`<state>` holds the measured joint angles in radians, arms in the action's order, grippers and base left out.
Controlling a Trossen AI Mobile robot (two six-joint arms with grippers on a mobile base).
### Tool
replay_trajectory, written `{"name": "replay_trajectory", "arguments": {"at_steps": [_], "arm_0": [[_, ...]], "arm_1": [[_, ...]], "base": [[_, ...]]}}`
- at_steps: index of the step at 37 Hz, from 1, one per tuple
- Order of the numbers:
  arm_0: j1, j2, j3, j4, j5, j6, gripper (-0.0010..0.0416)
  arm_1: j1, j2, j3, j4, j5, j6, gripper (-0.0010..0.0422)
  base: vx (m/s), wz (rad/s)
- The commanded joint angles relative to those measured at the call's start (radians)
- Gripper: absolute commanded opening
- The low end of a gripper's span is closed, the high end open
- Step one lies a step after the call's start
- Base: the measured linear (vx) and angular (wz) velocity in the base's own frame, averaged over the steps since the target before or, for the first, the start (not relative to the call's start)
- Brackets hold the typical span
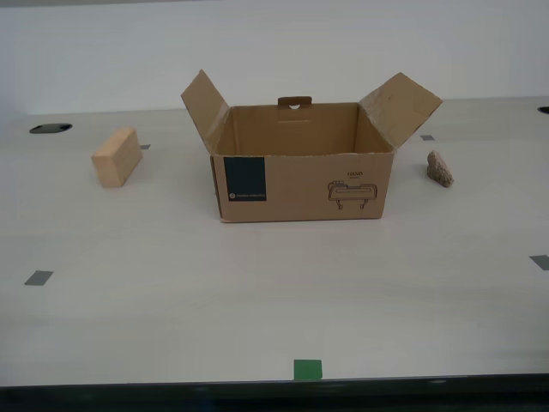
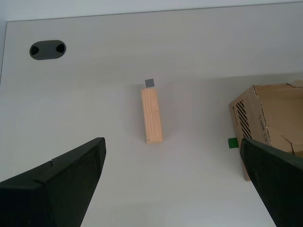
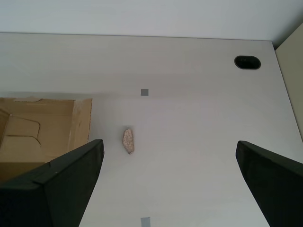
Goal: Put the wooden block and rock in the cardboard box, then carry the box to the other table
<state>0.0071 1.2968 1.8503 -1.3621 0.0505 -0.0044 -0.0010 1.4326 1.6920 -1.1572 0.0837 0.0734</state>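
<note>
Smooth cream tabletop (image 1: 257, 300) fills most of the exterior view, pale wall behind it. Cardboard box (image 1: 302, 163) stands upright at the centre of that view, top open, side flaps splayed up and outward toward the upper left and upper right of the frame, back flap with a handle cut-out standing up. Teal label (image 1: 244, 179) at the upper left of its front face, line drawing (image 1: 352, 191) at the lower right. Nothing visible inside from here.

Wooden block (image 1: 117, 156) sits on the table in the exterior view's left, well apart from the box, angled, just beside a grey tape square. Rock (image 1: 439, 168) lies on the table in the exterior view's right, near the box but not touching it.

Grey tape squares (image 1: 38, 277) scattered on the top; one green tape piece (image 1: 307, 369) at the bottom centre edge. Dark cable hole (image 1: 50, 128) at the upper left of the exterior view.

My second gripper (image 2: 173, 182) hangs above the table over the block, fingers (image 2: 61, 184) spread wide, holding nothing. My first gripper (image 3: 170, 182) hangs above the rock, fingers (image 3: 59, 184) also wide apart, empty. Neither arm shows in the exterior view.
</note>
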Motion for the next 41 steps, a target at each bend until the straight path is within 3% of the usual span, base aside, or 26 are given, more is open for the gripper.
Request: {"name": "replay_trajectory", "arguments": {"at_steps": [1, 35, 41], "arm_0": [[0.000, 0.000, 0.001, 0.000, 0.003, 0.002, 0.0390], [0.000, 0.012, 0.001, 0.002, -0.001, 0.008, 0.0390], [0.000, 0.042, 0.001, 0.003, -0.001, 0.023, 0.0389]], "arm_1": [[0.000, 0.001, 0.000, 0.001, -0.001, -0.002, 0.0389], [0.000, 0.002, 0.000, 0.004, -0.001, -0.025, 0.0389], [0.000, 0.002, 0.000, 0.005, -0.001, -0.029, 0.0389]], "base": [[0.000, 0.000], [0.000, 0.000], [0.000, 0.000]]}}
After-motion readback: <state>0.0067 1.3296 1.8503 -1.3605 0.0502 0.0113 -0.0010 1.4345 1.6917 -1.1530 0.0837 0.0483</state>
